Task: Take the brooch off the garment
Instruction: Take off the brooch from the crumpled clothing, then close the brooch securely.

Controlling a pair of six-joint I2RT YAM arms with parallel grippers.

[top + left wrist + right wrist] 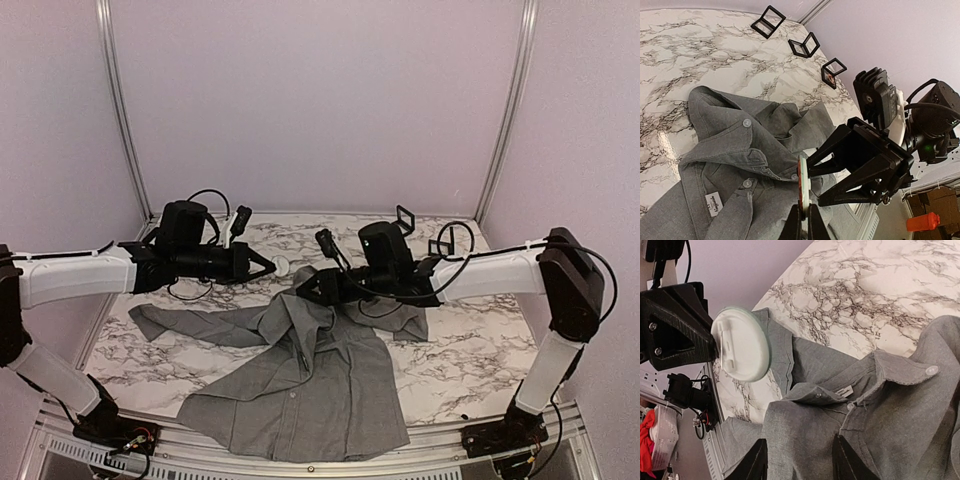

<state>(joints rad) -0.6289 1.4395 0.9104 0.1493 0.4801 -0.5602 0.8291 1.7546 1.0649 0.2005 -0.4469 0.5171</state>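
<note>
Found the left gripper (pixel 803 215) closest to its wrist camera, fingers pressed together on the rim of the brooch (pixel 803 184), pinching it edge-on. Saw the same brooch from the right wrist as a round white disc, pin-back side toward that lens, up and to the left of the right gripper (pixel 800 447) and clamped at its far edge by the left gripper. Found the right gripper spread and holding nothing, its two fingers parted over the garment (pixel 880 410). Noted the right gripper's tips just beyond the brooch, nose to nose with the left gripper; could not tell whether touching the disc.

Saw the garment lying crumpled on the marble counter (pixel 875 285) directly below both grippers, collar open, a white label (pixel 714 204) inside the neck, buttoned front stretching back toward the arm bases, one sleeve out under the left arm. From above, placed the brooch beside the collar, held up off the cloth. Counted three small black frames (pixel 804 45) on the counter beyond the left gripper, well apart from the garment.
</note>
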